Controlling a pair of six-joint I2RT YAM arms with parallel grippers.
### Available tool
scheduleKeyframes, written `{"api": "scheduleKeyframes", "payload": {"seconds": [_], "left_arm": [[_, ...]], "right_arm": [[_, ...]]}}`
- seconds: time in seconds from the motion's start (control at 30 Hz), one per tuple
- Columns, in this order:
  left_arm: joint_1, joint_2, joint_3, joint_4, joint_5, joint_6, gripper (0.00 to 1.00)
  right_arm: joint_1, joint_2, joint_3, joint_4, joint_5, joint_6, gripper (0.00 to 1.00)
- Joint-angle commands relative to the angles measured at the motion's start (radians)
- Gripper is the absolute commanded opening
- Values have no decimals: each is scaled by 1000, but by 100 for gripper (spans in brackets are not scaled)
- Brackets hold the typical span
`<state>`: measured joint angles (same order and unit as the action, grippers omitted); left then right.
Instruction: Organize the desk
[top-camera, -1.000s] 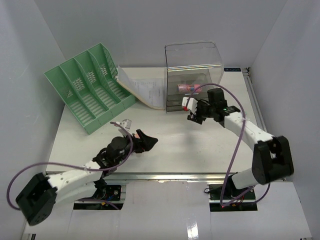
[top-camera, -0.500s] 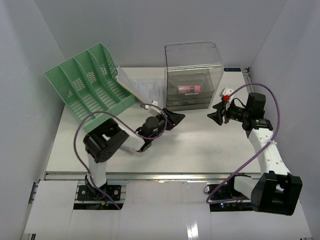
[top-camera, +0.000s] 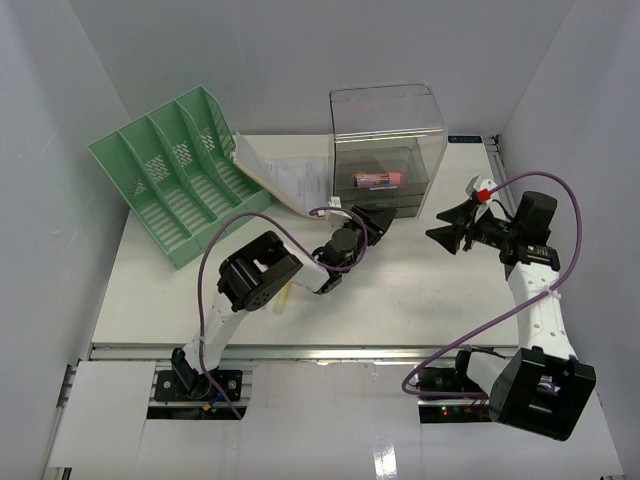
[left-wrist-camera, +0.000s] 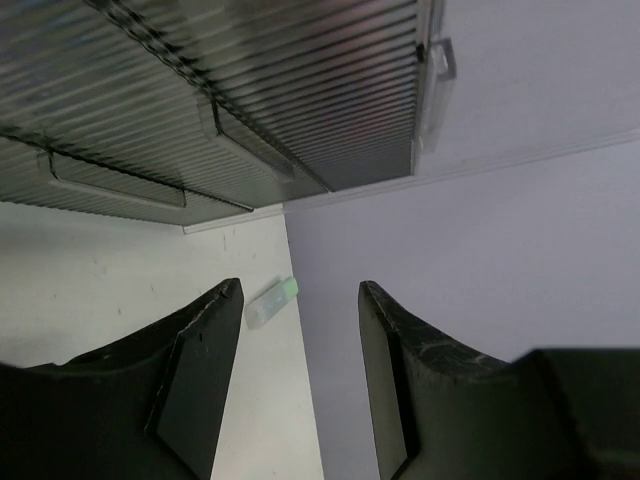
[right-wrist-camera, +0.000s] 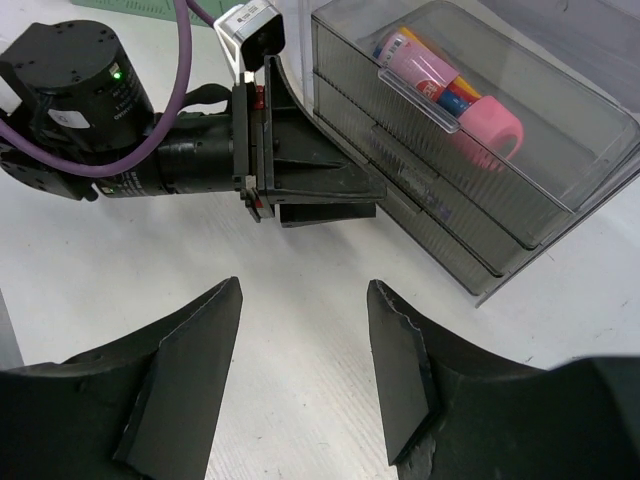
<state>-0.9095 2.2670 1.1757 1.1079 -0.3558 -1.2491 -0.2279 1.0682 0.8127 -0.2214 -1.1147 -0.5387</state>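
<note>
The desk is a white tabletop with a metal rail at the front. A clear grey drawer unit stands at the back middle, with a pink roll and pens in its top drawer. My left gripper is open and empty, its tips just short of the lower drawer fronts. In the left wrist view the left gripper frames a small clear stick with a green cap on the desk. My right gripper is open and empty to the right of the unit. In the right wrist view the right gripper faces the left gripper.
A green file sorter leans at the back left, with papers lying between it and the drawer unit. A pale yellow item lies under the left arm. Grey walls close in the desk on three sides.
</note>
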Motion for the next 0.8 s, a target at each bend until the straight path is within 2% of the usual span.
{"api": "scheduleKeyframes", "payload": {"seconds": [0.0, 0.4, 0.6, 0.77], "left_arm": [[2, 21, 57, -71, -101, -53, 59], [-6, -3, 82, -258, -181, -90, 58], [13, 24, 96, -258, -197, -118, 57], [30, 45, 118, -259, -194, -131, 50]], "right_arm": [[-31, -23, -1, 16, -75, 22, 60], [-77, -22, -1, 14, -119, 28, 60], [-89, -21, -1, 14, -131, 31, 60], [-99, -22, -3, 14, -142, 31, 60]]}}
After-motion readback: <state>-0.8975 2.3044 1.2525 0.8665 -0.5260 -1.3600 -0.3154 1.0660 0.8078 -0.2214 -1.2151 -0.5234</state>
